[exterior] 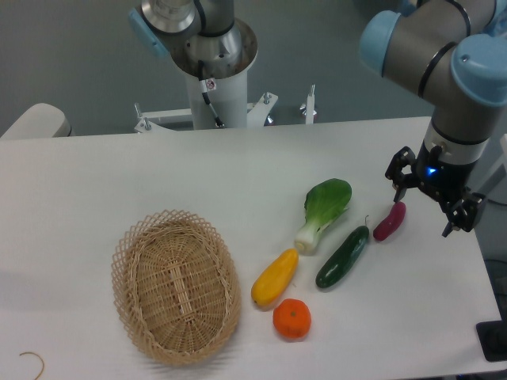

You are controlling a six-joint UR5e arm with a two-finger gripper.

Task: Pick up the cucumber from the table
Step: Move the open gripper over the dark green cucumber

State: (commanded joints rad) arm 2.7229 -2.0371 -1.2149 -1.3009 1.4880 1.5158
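Note:
The dark green cucumber [343,256] lies at an angle on the white table [119,174], right of centre. It sits between the bok choy [324,210] and the small purple eggplant [389,221]. My gripper [428,206] hangs open and empty above the table's right side, just over and to the right of the eggplant. It is up and to the right of the cucumber and does not touch it. One fingertip [399,184] shows on the left and one on the right.
A yellow squash [275,277] and an orange [291,318] lie left of and below the cucumber. A wicker basket [175,285] stands at the front left. The arm's base [212,75] rises at the back. The table's right edge is close to the gripper.

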